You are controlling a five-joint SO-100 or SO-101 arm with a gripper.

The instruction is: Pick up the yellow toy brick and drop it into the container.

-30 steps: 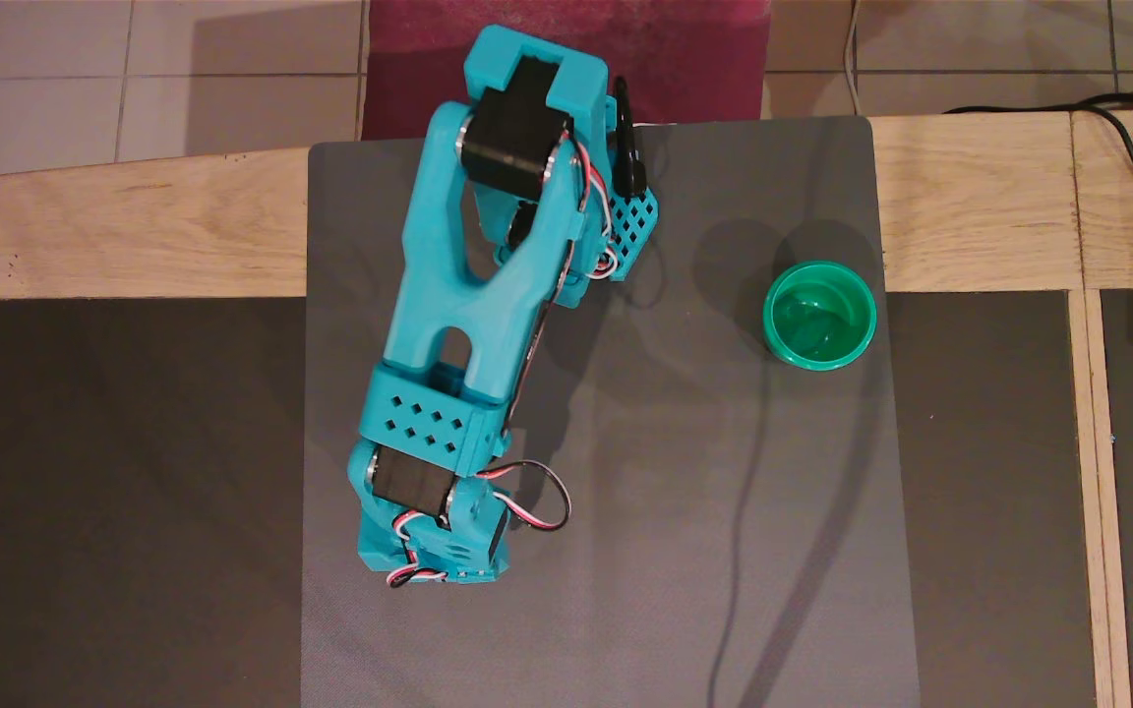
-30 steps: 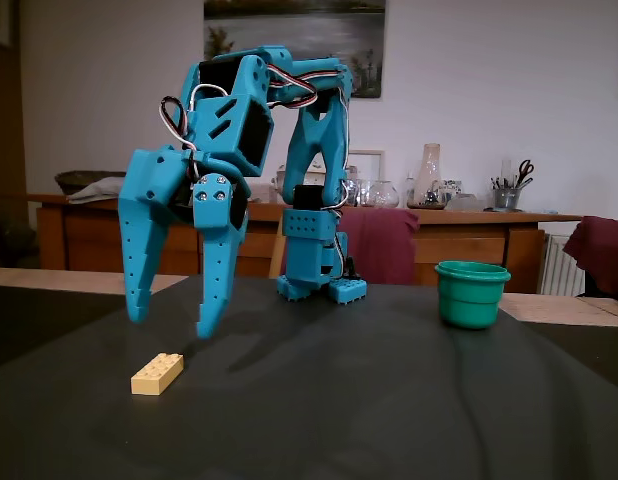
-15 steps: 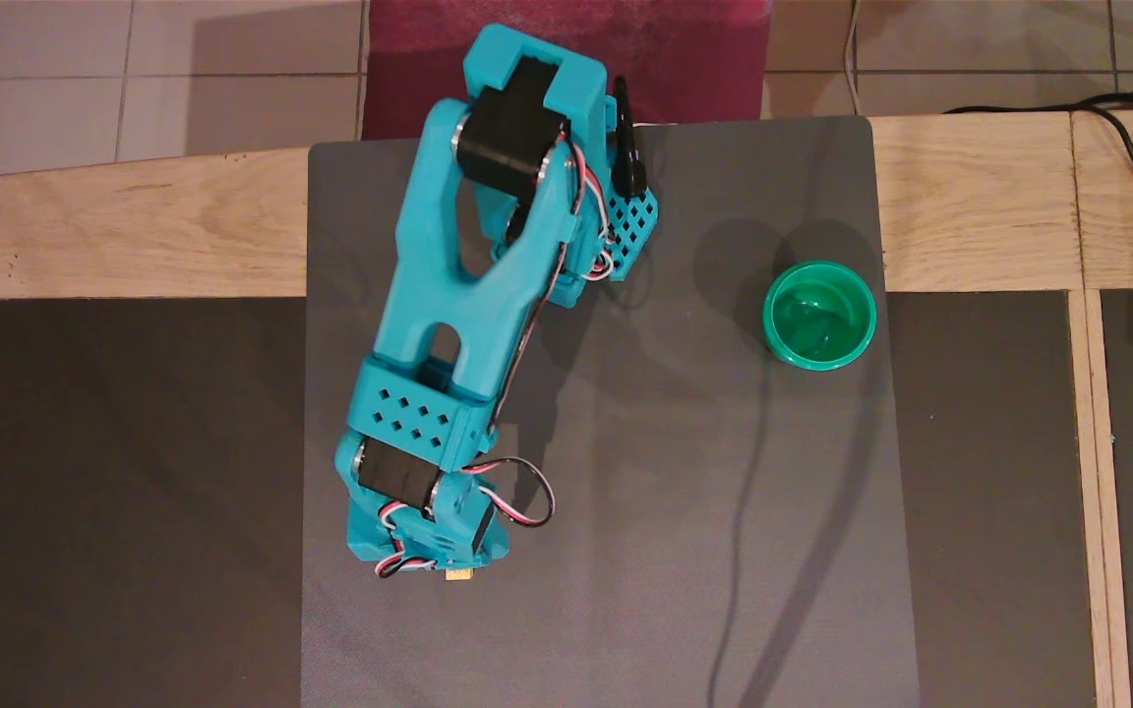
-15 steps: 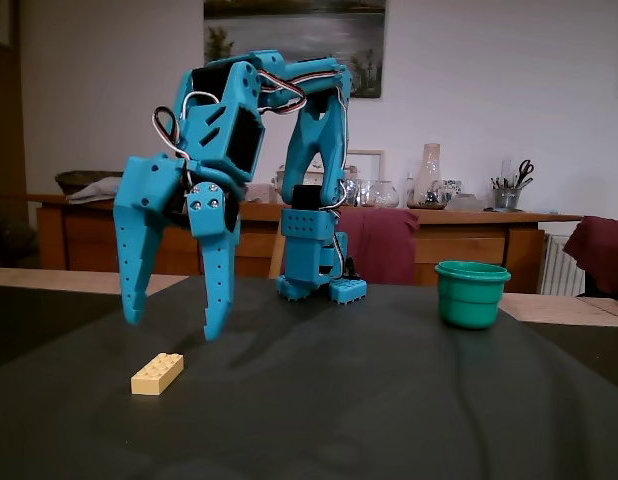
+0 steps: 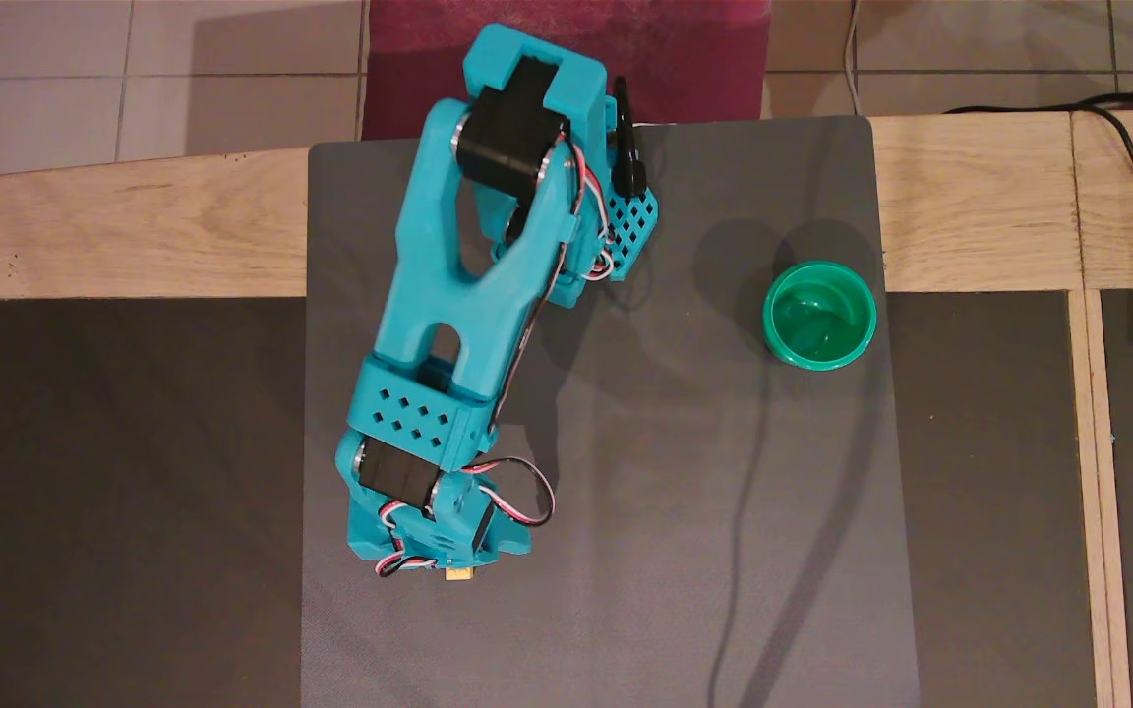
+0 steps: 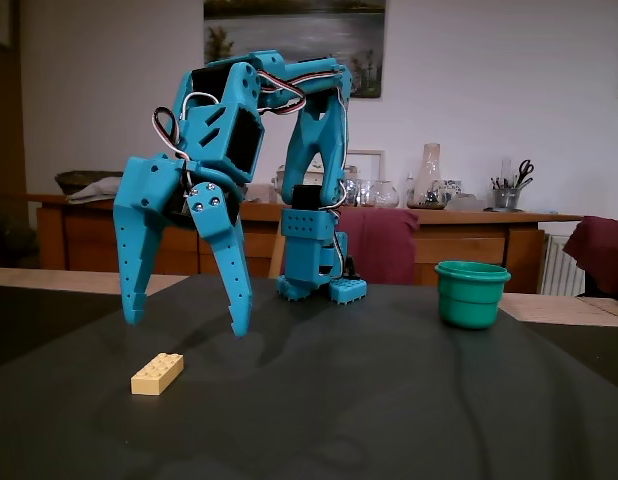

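In the fixed view the gripper [image 6: 187, 322] hangs with fingers spread wide just above the dark mat [image 6: 389, 400], the yellow toy brick [image 6: 157, 374] at its 6 o'clock, the container [image 6: 472, 293] at 3 o'clock, and no readable writing shows.

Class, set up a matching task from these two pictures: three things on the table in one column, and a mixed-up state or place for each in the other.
Column 1
1. yellow toy brick
2. container
3. gripper

Column 2
A. open, raised off the mat
B. lying flat on the dark mat, at the left in the fixed view
C. upright and empty, at the right in both views

Pairs: 1-B, 2-C, 3-A
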